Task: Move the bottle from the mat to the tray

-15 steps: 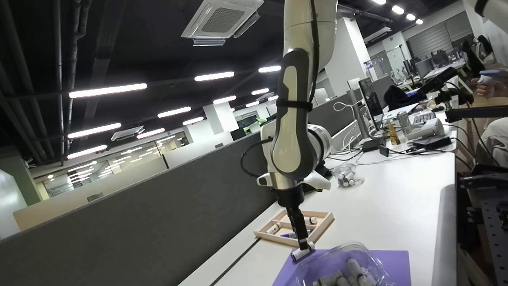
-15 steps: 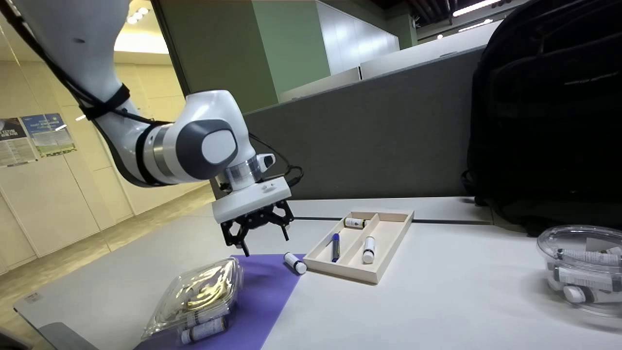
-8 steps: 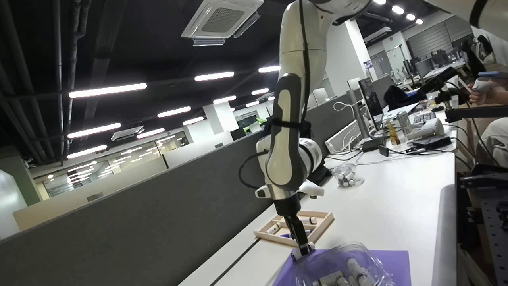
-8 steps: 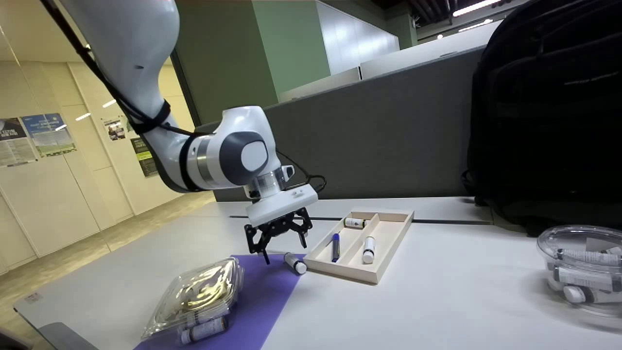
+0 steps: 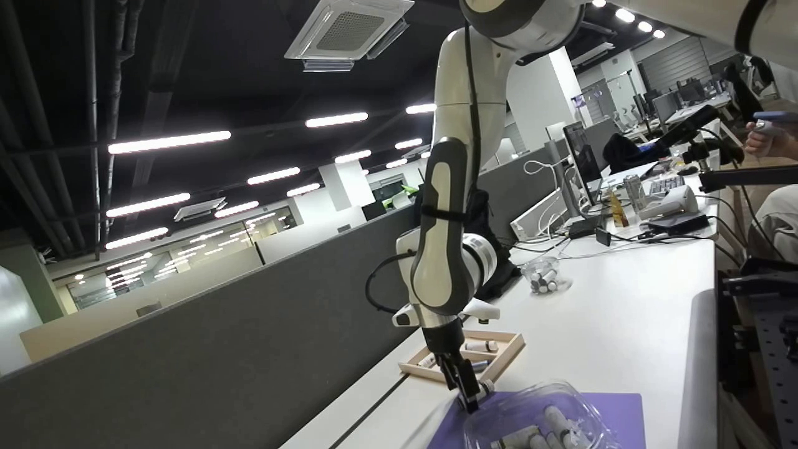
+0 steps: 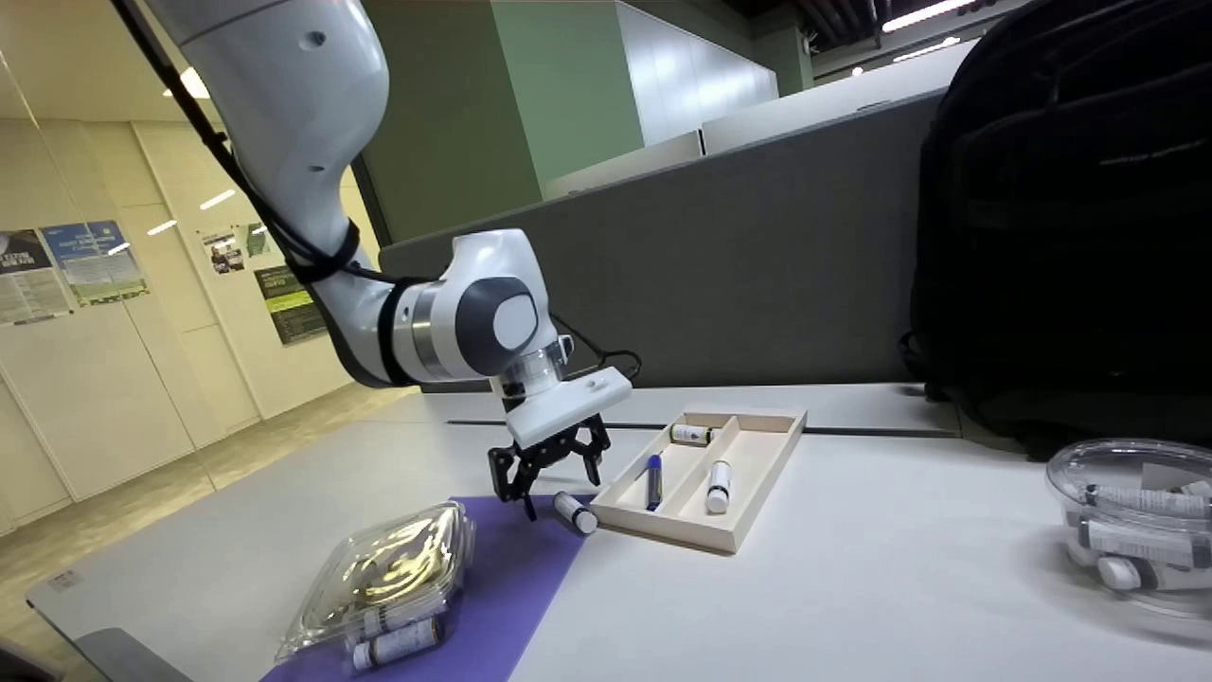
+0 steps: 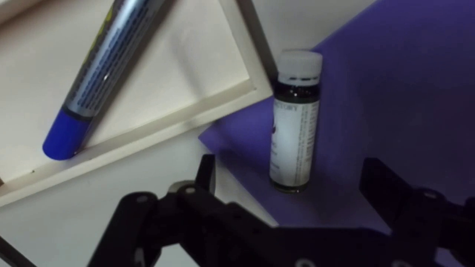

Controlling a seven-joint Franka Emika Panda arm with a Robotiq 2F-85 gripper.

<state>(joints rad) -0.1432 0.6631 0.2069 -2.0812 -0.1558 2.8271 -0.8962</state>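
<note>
A small bottle [image 6: 575, 512] with a white cap and white label lies on its side on the corner of the purple mat [image 6: 519, 564], close to the tray [image 6: 663, 532]. In the wrist view the bottle [image 7: 294, 141] lies by the corner of the tray's wooden rim [image 7: 226, 105], on the mat [image 7: 371, 74]. My gripper [image 7: 288, 161] is open, with one finger on each side of the bottle's base end and gaps on both sides. In an exterior view the gripper [image 6: 562, 499] is low over the mat; in an exterior view the gripper [image 5: 469, 399] partly hides the bottle [image 5: 486, 388].
The tray holds a blue-capped pen [image 6: 654, 483] and two small bottles. A clear plastic box [image 6: 379, 568] with bottles stands on the mat near the gripper. A round clear container [image 6: 1131, 530] stands farther along the table. A grey partition [image 6: 757, 284] and black backpack [image 6: 1060, 218] are behind.
My gripper has moved down and towards the bottle and the tray, its fingers staying open. The bottle, tray, mat and boxes have not moved.
</note>
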